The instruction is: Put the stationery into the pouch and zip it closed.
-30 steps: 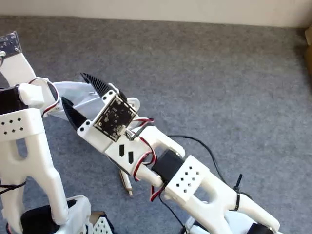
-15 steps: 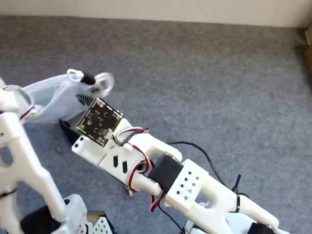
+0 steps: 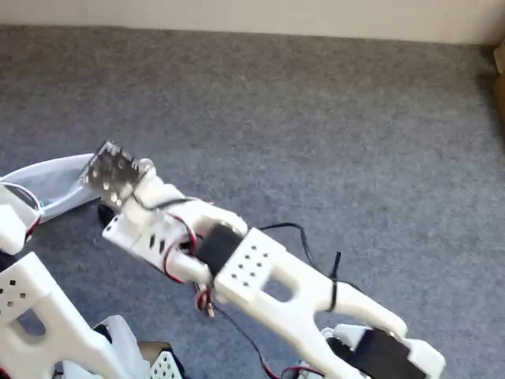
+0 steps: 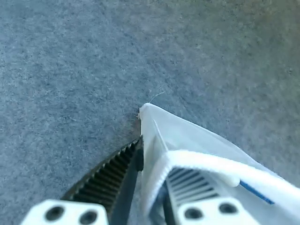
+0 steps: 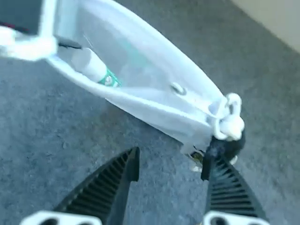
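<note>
Translucent white zip pouch [image 5: 154,89] is held over the grey carpet [image 5: 56,140], pinched at one end by the left gripper [image 4: 152,159]. One black ribbed finger [image 4: 110,176] presses on the outside of the fabric and the other shows through the material, so that gripper is clamped on the pouch. Seen from overhead, the pouch [image 3: 55,178] stretches from the left gripper toward the right arm's wrist.

The right gripper [image 5: 171,157] hovers just short of the pouch's far end, its two black fingers [image 5: 117,178] spread wide apart and holding nothing. Just ahead of one fingertip sits the white looped zipper pull [image 5: 227,124], with a small black knob [image 5: 225,145] beneath it. Whether that finger touches the knob I cannot tell.

Inside the pouch, toward the end farther from the right gripper, lies a white cylindrical stick with a green band [image 5: 93,68].
</note>
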